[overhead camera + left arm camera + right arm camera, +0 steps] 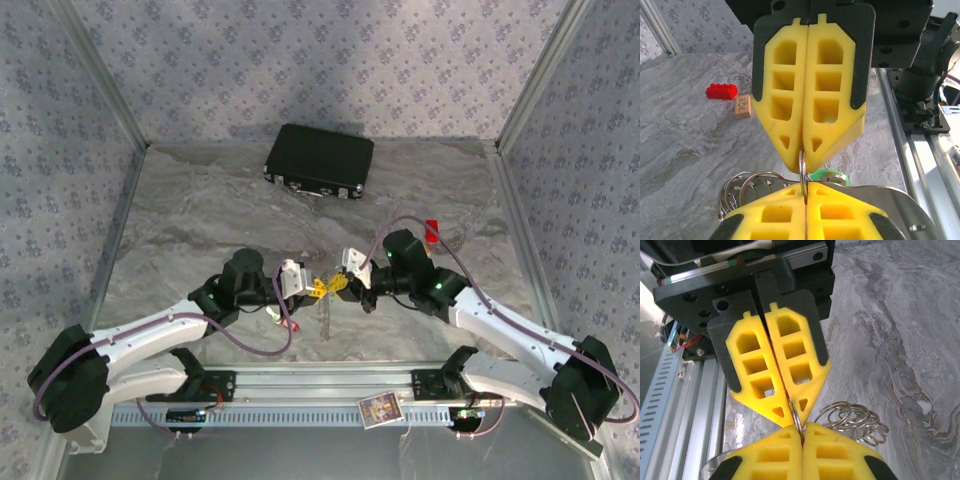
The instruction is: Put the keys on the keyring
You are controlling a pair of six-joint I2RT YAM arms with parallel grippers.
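My two grippers meet tip to tip at the middle of the table, the left gripper [318, 289] facing the right gripper [340, 284]. Between them stands the keyring [803, 164], a thin metal loop seen edge-on. In the left wrist view my left gripper [806, 189] is shut on its lower part, and the right one's yellow fingers [790, 100] pinch its top. In the right wrist view my right gripper [802, 434] is shut on the keyring [796, 415] too. A green key tag [834, 175] shows just behind the ring. A bunch of coiled metal rings [747, 186] [852, 419] lies beside it.
A black case [320, 160] lies at the back of the table. A red brick [721, 91] and a small tan block [743, 106] sit on the marbled surface beyond the grippers. A small red piece [290, 323] lies by the left arm's cable. The metal rail [330, 380] runs along the near edge.
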